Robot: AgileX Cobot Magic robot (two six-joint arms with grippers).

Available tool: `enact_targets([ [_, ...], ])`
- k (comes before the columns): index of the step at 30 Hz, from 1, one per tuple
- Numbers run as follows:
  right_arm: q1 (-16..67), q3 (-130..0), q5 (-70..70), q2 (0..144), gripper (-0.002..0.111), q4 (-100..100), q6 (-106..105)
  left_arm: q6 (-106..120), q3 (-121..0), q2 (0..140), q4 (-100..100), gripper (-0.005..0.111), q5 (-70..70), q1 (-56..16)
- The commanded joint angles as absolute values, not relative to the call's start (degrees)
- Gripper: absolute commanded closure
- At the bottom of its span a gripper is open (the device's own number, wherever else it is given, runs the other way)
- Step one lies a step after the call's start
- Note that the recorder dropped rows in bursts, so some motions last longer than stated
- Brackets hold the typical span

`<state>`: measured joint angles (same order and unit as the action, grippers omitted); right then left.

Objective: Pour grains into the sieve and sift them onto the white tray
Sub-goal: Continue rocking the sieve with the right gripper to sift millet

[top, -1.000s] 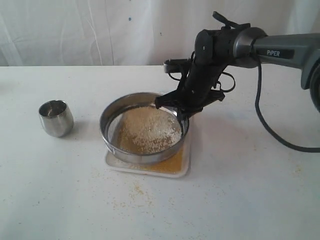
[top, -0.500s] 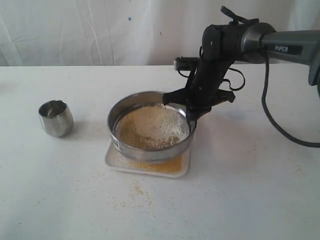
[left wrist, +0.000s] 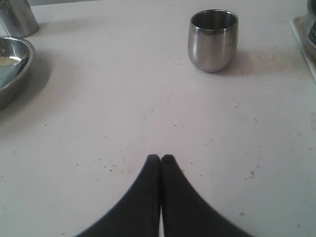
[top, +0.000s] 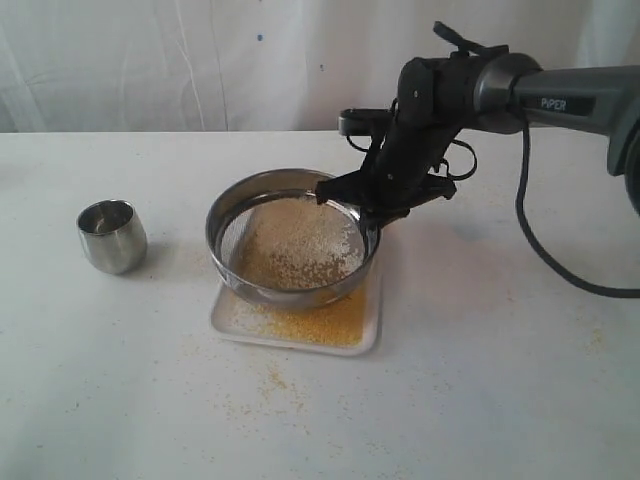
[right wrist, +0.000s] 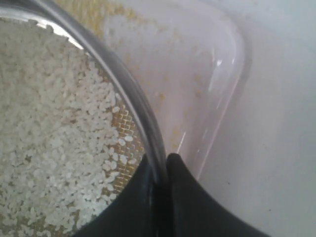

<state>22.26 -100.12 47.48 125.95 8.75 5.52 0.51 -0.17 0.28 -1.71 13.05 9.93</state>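
Observation:
The sieve [top: 235,215] is held tilted just above the white tray [top: 372,325], my right gripper [top: 362,212] shut on its right rim. Pale grains [top: 300,245] lie on its mesh, and yellow grains [top: 315,325] cover the tray under it. In the right wrist view the black fingers [right wrist: 185,197] pinch the sieve's steel rim [right wrist: 136,106], with white grains [right wrist: 49,123] inside and the tray's corner [right wrist: 217,89] beyond. My left gripper [left wrist: 160,158] is shut on nothing, low over the bare table, facing the steel cup [left wrist: 213,39].
A small steel cup [top: 112,235] stands empty at the left of the table. Spilled grains [top: 280,385] dot the table in front of the tray. In the left wrist view a steel bowl [left wrist: 12,69] and another steel vessel [left wrist: 17,17] sit at the edge.
The sieve has swung right, then back left and slightly up, in my right gripper. The grains inside have shifted and more yellow grains lie on the tray.

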Motion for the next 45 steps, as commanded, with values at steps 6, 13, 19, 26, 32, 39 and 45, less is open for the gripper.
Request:
enact_targets([
  [6,22.7,-100.6,43.7,124.8,0.108,7.4,6.0,0.0,0.0,0.0,-1.6,0.107,13.1,9.6],
  [13,23.4,-100.6,53.8,123.8,0.108,8.1,4.7,0.0,0.0,0.0,-1.6,0.107,13.1,9.6],
  [19,22.4,-100.6,57.8,123.2,0.108,6.8,13.7,0.0,0.0,0.0,-1.6,0.107,13.1,9.6],
  [26,22.2,-100.5,47.5,124.2,0.108,0.5,11.5,0.0,0.0,0.0,-1.6,0.107,13.1,9.6],
  [32,22.3,-100.5,58.1,123.9,0.108,7.4,10.7,0.0,0.0,0.0,-1.6,0.107,13.1,9.6],
  [39,22.2,-100.6,57.0,123.9,0.108,11.1,12.7,0.0,0.0,0.0,-1.6,0.107,13.1,9.6],
  [45,22.0,-100.6,45.5,125.9,0.108,4.8,12.2,0.0,0.0,0.0,-1.6,0.107,13.1,9.6],
])
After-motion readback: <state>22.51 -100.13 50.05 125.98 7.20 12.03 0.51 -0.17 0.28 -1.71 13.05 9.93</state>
